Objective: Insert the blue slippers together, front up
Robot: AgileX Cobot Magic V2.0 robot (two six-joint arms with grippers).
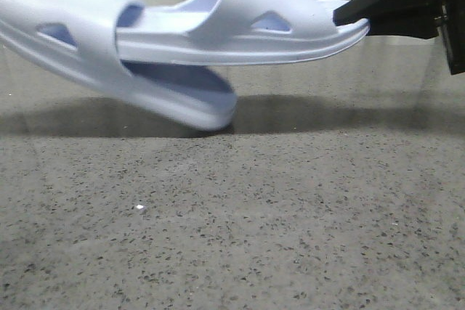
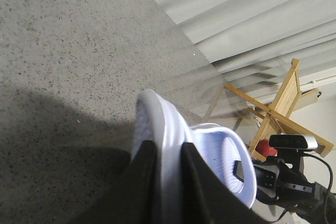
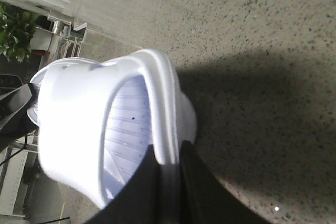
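Both blue slippers hang above the grey speckled table. My right gripper [image 1: 347, 14] is shut on the front rim of the level slipper [image 1: 240, 27]. Its heel end sits inside the wide strap of the other slipper [image 1: 87, 41]. That one slopes down to the right, and its low end [image 1: 211, 115] is at or just above the table. In the left wrist view my left gripper [image 2: 169, 148] is shut on this slipper's sole edge [image 2: 157, 119], with the other slipper's ribbed footbed [image 2: 223, 156] beyond. In the right wrist view my right gripper [image 3: 168, 148] clamps the slipper's rim [image 3: 163, 98]. In the front view the left gripper is almost out of frame.
The speckled grey table [image 1: 290, 237] runs to a pale curtain at the back. A small white speck [image 1: 140, 209] lies on it. Off the table, the left wrist view shows a wooden frame [image 2: 283, 103] and a camera [image 2: 293, 141]. A plant [image 3: 16, 35] shows in the right wrist view.
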